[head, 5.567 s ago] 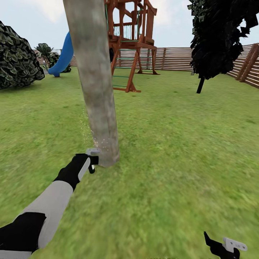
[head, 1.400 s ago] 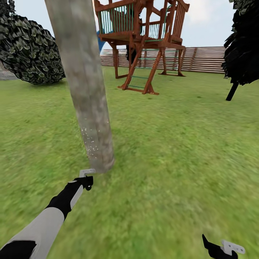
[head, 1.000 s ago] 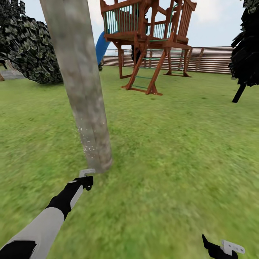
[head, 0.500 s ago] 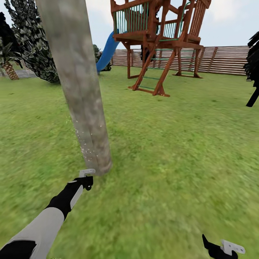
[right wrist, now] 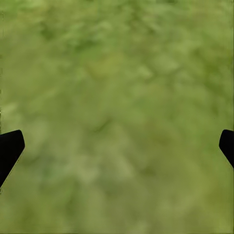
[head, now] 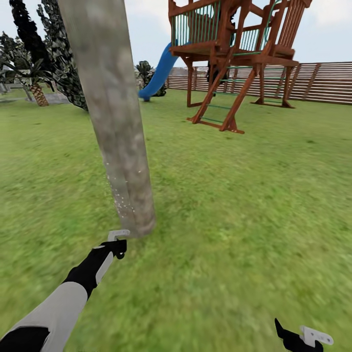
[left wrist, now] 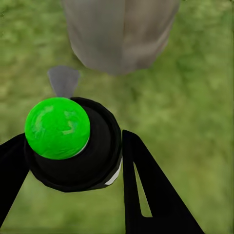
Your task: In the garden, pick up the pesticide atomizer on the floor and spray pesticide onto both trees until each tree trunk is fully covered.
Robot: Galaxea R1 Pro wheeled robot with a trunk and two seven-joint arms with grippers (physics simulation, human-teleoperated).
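Note:
A thick pale grey-brown tree trunk [head: 116, 122] rises from the grass floor [head: 234, 205] just ahead of me. Fine white specks of pesticide [head: 121, 198] dot its lower part. My left gripper [head: 117, 240] hangs just short of the trunk's base, low over the grass. In the left wrist view that gripper [left wrist: 73, 163] is shut on the pesticide atomizer [left wrist: 80, 156], a black bottle with a bright green top, whose grey nozzle [left wrist: 63, 80] points at the trunk base [left wrist: 119, 34]. My right gripper [head: 304, 337] is low at the right, open [right wrist: 117, 151] over bare grass.
A red-brown wooden play tower [head: 234, 54] with a blue slide [head: 159, 73] stands behind the trunk. A brown slat fence [head: 322, 80] runs along the back. Dark leafy trees [head: 58, 54] and a small palm [head: 32, 78] stand at the far left. Open lawn spreads to the right.
The whole view has swung, so the play tower slid right and the black tree left the picture. My left gripper keeps its place by the trunk's base; the right has not moved.

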